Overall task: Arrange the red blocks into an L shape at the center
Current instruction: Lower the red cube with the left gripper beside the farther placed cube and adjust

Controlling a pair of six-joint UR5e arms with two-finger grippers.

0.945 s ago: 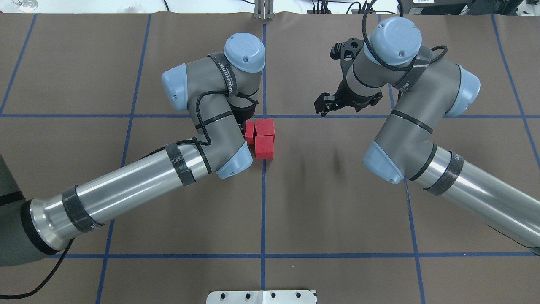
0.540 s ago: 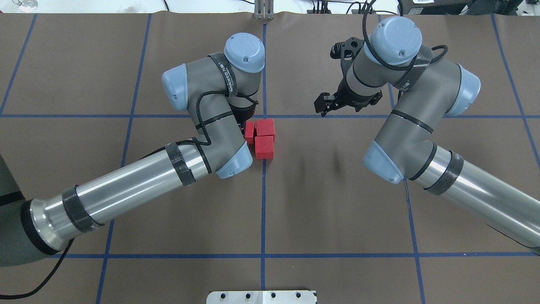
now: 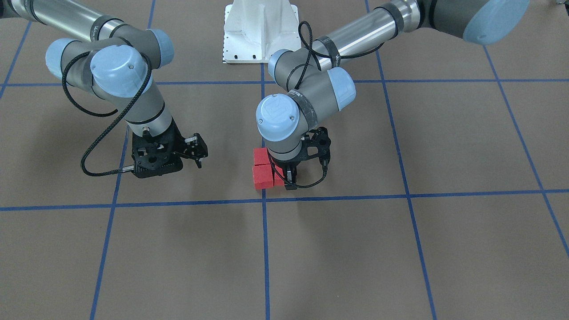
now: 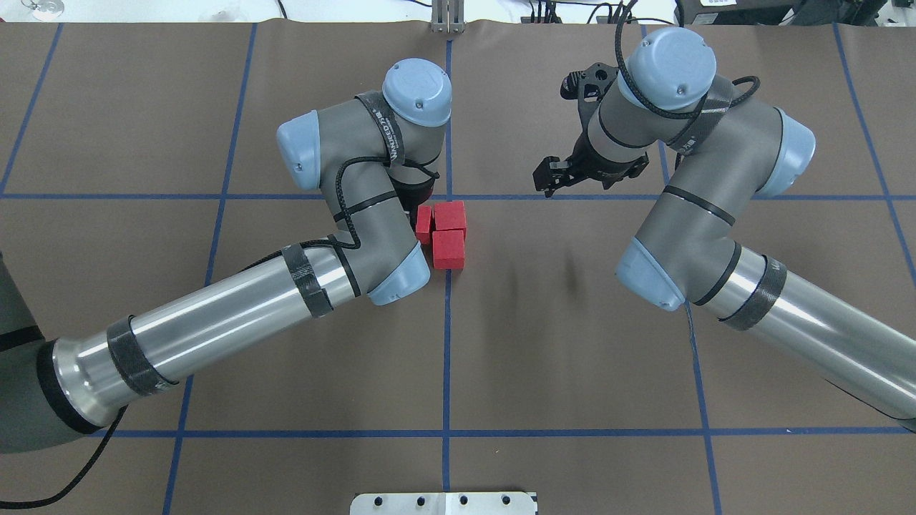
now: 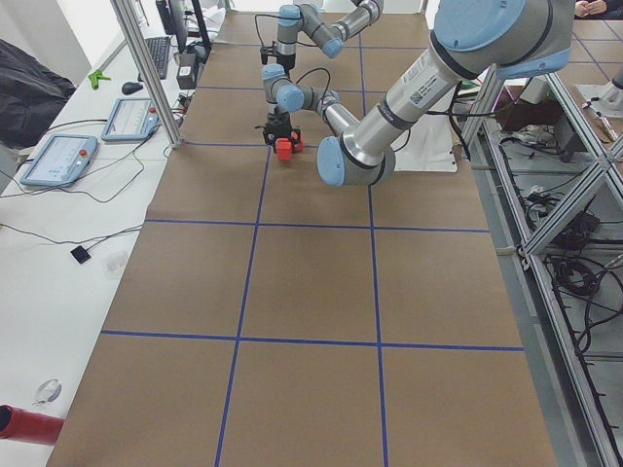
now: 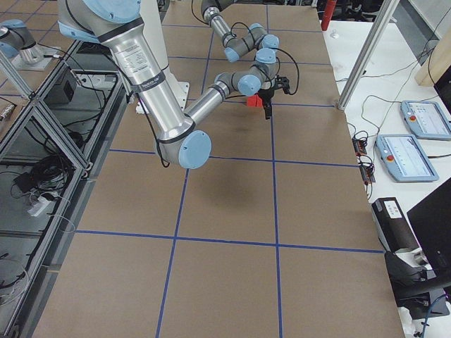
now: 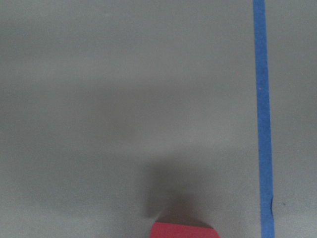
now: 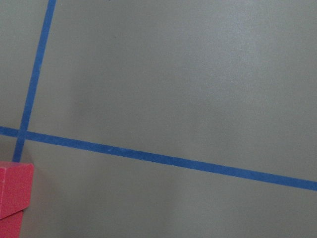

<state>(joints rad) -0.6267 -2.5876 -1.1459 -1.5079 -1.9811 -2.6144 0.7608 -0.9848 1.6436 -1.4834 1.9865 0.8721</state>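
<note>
Just on the robot's side of the center (image 4: 449, 197), the red blocks (image 4: 449, 249) sit bunched in a tight L. Two form a column on the blue tape line (image 4: 446, 343), and the third block (image 3: 278, 178) touches the far one on the robot's left. The left claw (image 3: 288, 178) stands down at this third block, one finger right against it. You cannot tell whether it pinches the block or has slack around it. The right claw (image 3: 198, 153) hovers well apart over bare surface (image 4: 572, 343), holding nothing, and it is fully open.

Your main risk, as I judge it, is the exit. If the left claw rises while pinching, the third block goes up with it. If a finger rubs sideways, it can turn the block askew or shove the column off the line. Straight up looks safest. Open room is plentiful: bare surface lies all round the blocks, every edge is far off, and only the left arm crowds them.
</note>
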